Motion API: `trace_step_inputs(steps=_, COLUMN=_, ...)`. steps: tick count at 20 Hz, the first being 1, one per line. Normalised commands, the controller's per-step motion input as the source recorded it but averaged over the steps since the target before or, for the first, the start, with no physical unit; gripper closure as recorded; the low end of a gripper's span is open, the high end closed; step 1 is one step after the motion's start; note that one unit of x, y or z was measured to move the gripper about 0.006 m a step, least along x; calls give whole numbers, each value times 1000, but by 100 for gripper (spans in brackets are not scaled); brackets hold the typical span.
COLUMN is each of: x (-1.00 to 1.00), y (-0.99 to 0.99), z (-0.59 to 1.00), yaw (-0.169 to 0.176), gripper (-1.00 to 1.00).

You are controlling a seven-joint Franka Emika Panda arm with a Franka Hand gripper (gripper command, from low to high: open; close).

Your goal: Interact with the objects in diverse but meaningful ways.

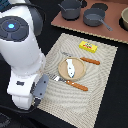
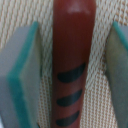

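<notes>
Between the two fingers, seen close in the wrist view, a dark red-brown sausage (image 2: pixel 73 60) with three dark stripes is laid lengthwise on the ribbed placemat (image 2: pixel 102 30). The fingers (image 2: pixel 22 75), grey with teal pads, are spread apart, one on each side of the sausage; a strip of mat shows between each pad and the sausage, so nothing is gripped. The gripper (image 2: pixel 73 75) is thus held wide over the sausage.

In the exterior view the white arm (image 1: pixel 22 50) fills the exterior view's left, and the gripper (image 1: pixel 39 90) is found low at the mat's near corner; the sausage itself is hidden there. A pale woven placemat (image 1: pixel 102 80) is spread on a black table (image 1: pixel 107 117). Beyond the fingers, in the middle of the mat, one round tan plate (image 1: pixel 62 67) is set, with a small white oblong piece (image 1: pixel 71 67) on it, possibly fish-shaped, though the picture is too soft to be sure. Two utensils with orange handles are counted: one (image 1: pixel 75 85) just this side of the plate, one (image 1: pixel 89 60) beyond it. One yellow rectangular packet (image 1: pixel 88 47) lies farther off, near the mat's far edge. Behind the mat a brown board (image 1: pixel 107 31) carries two grey pots (image 1: pixel 70 9) (image 1: pixel 95 19) and a tan bowl (image 1: pixel 124 18) cut by the frame. Bare mat is left toward the exterior view's right.
</notes>
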Motion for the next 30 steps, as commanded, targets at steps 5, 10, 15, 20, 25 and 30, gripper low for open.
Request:
trace_step_inputs(steps=5, x=0, y=6, z=350, yaw=111, gripper=100)
trace_step_inputs(steps=10, x=269, y=33, z=987, yaw=77, gripper=100)
trace_step_inputs(steps=15, x=937, y=13, z=965, yaw=25, gripper=100)
trace_step_inputs(steps=20, x=1000, y=0, z=667, yaw=0, gripper=100)
trace_step_inputs(steps=25, x=1000, y=0, z=291, yaw=-3, gripper=100)
trace_step_inputs(steps=30, x=959, y=20, z=-130, yaw=-31, gripper=100)
